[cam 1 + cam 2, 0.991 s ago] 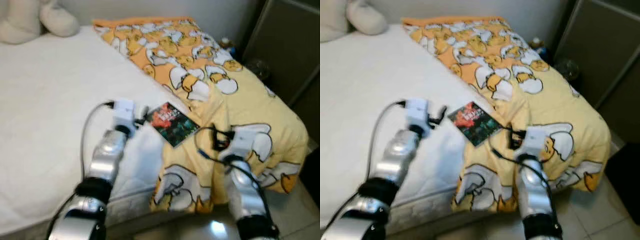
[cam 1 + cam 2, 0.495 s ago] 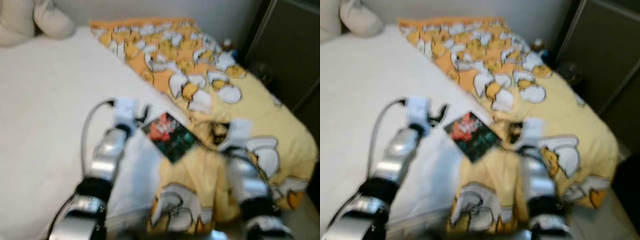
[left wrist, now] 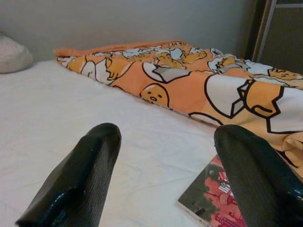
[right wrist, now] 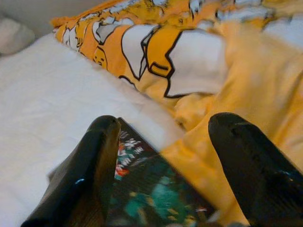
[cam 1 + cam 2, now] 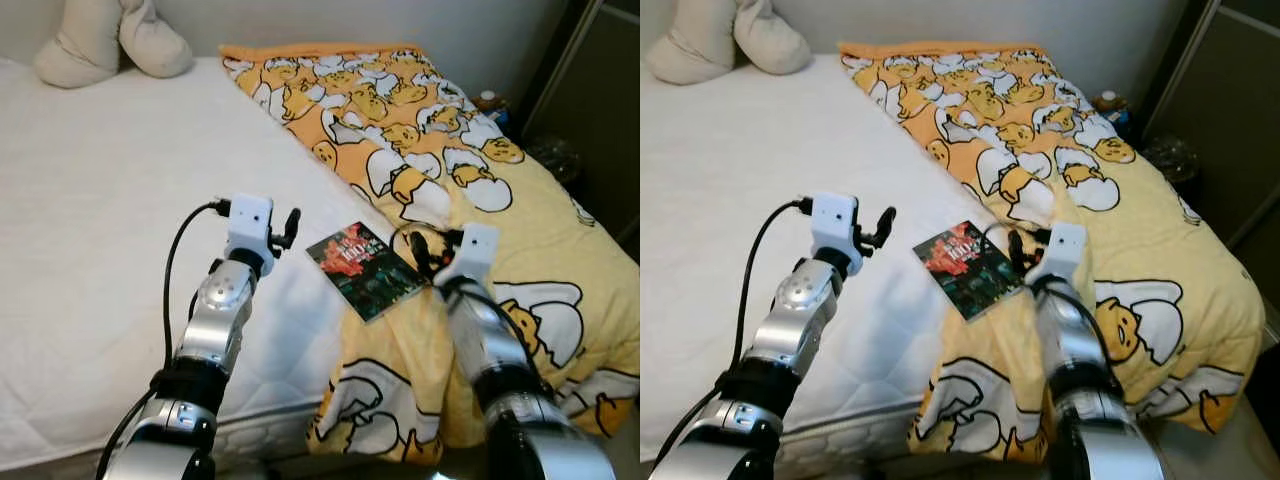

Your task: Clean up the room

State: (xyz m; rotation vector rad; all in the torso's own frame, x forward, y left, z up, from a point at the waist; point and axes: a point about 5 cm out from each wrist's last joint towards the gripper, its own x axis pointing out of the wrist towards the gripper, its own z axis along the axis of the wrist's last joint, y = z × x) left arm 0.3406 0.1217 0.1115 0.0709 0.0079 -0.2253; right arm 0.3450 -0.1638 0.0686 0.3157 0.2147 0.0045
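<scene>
**Both grippers spread wide beside the book on the bed**

Right gripper (image 4: 161,156) hovers low over the near end of the book (image 5: 366,271), its two black fingers (image 4: 87,175) set far apart with the dark cover showing between them; whether a finger actually touches the cover cannot be told. Nothing is pinched. The left gripper (image 3: 165,161) sits over the white mattress (image 5: 100,220) just beside the book's other edge, fingers (image 3: 83,175) equally wide apart and holding nothing.

The book, with a dark cover marked in red and green, lies flat at the seam where the bare mattress meets the yellow-orange duvet (image 5: 420,130) printed with egg-character cartoons. One corner rests on the duvet's folded edge. A cream plush toy (image 5: 110,40) lies at the head of the bed, well apart from both arms. A dark cabinet (image 5: 1230,110) stands beside the bed.
</scene>
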